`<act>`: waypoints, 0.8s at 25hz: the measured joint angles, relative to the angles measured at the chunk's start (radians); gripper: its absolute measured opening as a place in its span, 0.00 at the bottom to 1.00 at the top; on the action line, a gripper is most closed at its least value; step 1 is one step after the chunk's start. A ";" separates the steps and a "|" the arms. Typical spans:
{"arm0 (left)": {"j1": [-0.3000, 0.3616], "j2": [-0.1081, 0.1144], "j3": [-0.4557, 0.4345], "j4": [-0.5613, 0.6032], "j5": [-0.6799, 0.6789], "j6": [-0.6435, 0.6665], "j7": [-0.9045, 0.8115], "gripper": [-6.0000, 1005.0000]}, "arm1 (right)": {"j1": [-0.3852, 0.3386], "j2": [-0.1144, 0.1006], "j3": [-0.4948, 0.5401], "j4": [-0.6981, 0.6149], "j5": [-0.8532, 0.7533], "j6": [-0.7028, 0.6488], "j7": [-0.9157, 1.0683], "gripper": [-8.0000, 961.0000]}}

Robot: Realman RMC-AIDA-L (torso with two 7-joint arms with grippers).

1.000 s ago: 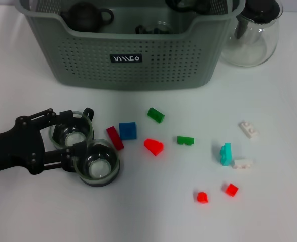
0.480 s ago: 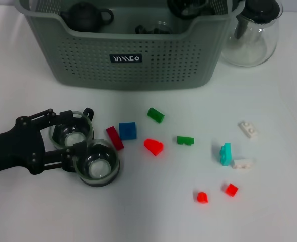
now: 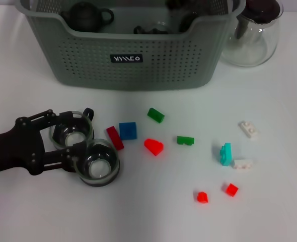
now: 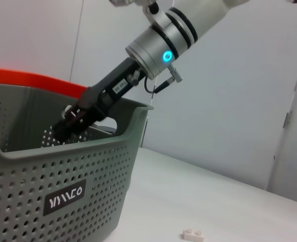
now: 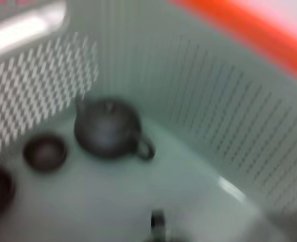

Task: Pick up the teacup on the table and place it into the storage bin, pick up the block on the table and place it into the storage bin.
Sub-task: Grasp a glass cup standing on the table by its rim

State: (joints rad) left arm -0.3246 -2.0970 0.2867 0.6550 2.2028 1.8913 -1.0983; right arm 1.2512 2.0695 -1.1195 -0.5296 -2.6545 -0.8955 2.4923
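Observation:
Two glass teacups stand at the table's left: one (image 3: 71, 132) between the fingers of my left gripper (image 3: 67, 132), the other (image 3: 96, 164) just in front of it. The left gripper is open at the farther teacup, which rests on the table. The grey-green storage bin (image 3: 133, 50) stands at the back and also shows in the left wrist view (image 4: 63, 191). My right gripper (image 4: 74, 120) reaches down inside the bin, its fingers hidden by the wall. Several small blocks lie on the table, among them a blue block (image 3: 128, 130) and a red block (image 3: 115, 137) next to the cups.
A clear glass pitcher (image 3: 254, 33) stands right of the bin. A dark teapot (image 5: 108, 128) and small dark cups (image 5: 45, 151) sit in the bin. Green (image 3: 155, 115), red (image 3: 153, 146), teal (image 3: 225, 154) and white (image 3: 248, 129) blocks are scattered at the centre and right.
My left gripper and both teacups have not moved. The dark shape of my right gripper at the bin's back has shifted slightly.

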 joint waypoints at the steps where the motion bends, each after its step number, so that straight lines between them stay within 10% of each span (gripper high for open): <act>1: 0.001 0.000 0.000 0.000 0.000 0.000 0.000 0.84 | -0.013 0.003 0.013 -0.033 0.010 -0.001 -0.002 0.31; 6: 0.006 0.000 -0.005 0.000 0.000 0.000 0.001 0.84 | -0.179 0.018 0.059 -0.378 0.233 -0.036 -0.062 0.40; 10: 0.007 0.000 -0.006 0.000 -0.001 0.000 0.004 0.84 | -0.449 0.005 0.053 -0.657 0.810 -0.163 -0.365 0.46; 20: 0.004 0.005 -0.008 -0.005 -0.006 -0.001 0.007 0.84 | -0.885 0.020 0.078 -0.635 1.304 -0.710 -1.053 0.45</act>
State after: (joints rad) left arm -0.3203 -2.0920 0.2791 0.6496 2.1970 1.8899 -1.0915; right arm 0.3658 2.0896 -1.0412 -1.1648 -1.3500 -1.6052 1.4391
